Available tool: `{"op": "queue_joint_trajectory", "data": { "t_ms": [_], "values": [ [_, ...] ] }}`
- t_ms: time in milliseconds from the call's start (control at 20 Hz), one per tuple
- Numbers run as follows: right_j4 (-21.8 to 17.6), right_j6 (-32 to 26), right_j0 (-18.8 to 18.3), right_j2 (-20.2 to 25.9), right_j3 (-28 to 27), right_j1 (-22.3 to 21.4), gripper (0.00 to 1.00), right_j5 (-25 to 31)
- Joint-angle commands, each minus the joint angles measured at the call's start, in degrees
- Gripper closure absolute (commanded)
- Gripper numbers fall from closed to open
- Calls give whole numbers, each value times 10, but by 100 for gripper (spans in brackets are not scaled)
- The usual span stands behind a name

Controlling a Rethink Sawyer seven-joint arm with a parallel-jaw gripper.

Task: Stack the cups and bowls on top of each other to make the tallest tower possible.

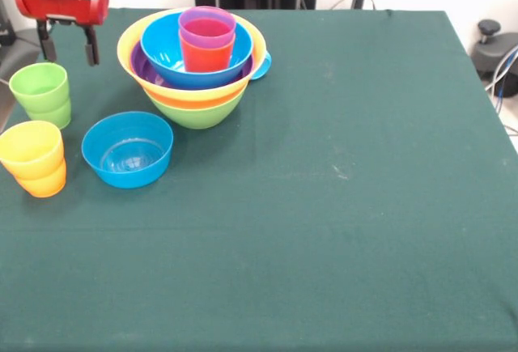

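tower sits by far edge, already 4 bowls + 2 cups. gripper open, empty, far left corner above green cup. next imo: drop, grab it, add on top.

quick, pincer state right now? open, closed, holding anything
Pincer: open, holding nothing; it hangs in the air just above the green cup, not touching it.
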Motion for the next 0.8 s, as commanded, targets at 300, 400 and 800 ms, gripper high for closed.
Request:
{"op": "queue_joint_trajectory", "data": {
  "t_ms": [300, 400, 800],
  "values": [
    [-56, -102, -12, 41, 26, 33, 0, -15],
    [-58, -107, -15, 45, 20, 38, 0, -17],
    [-69, -98, -10, 44, 14, 40, 0, -21]
  ]
}}
